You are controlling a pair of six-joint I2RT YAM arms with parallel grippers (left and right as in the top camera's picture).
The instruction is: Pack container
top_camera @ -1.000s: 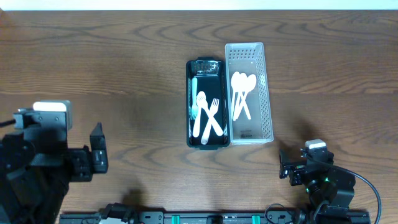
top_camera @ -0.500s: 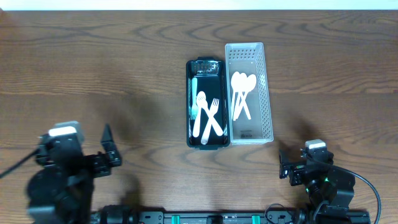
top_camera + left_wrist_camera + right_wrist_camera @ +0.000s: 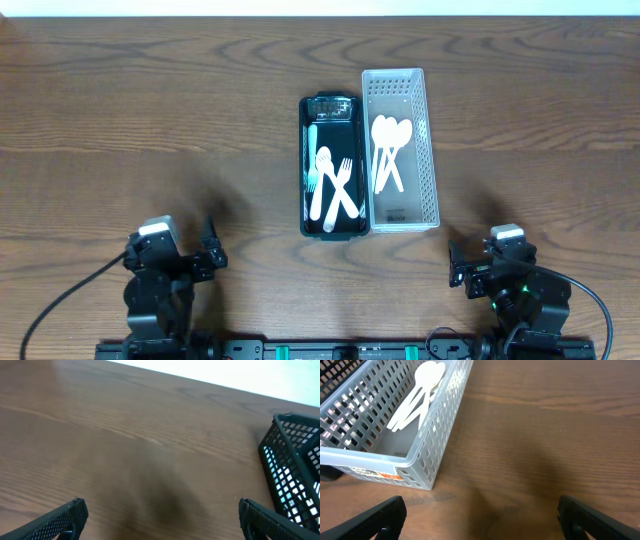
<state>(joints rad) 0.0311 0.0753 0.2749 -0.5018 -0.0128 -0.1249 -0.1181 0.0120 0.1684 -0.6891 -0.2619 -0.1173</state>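
A black basket [image 3: 335, 231] stands at the table's middle and holds white forks and spoons [image 3: 331, 185]. Its corner also shows in the left wrist view [image 3: 295, 460]. A white basket [image 3: 403, 222] stands touching its right side and holds several white spoons [image 3: 388, 145]. It also shows in the right wrist view [image 3: 415, 455], with the spoons [image 3: 420, 390] inside. My left gripper [image 3: 213, 252] is open and empty at the front left, over bare wood [image 3: 160, 520]. My right gripper [image 3: 455, 265] is open and empty at the front right, just short of the white basket [image 3: 480, 520].
The wooden table [image 3: 150, 120] runs wide to the left and right of the two baskets. A white wall edge lies along the table's far side [image 3: 320, 8].
My left arm has drawn in toward the front edge and moved right, from the far left to its front-left spot. The right arm and the baskets have not moved.
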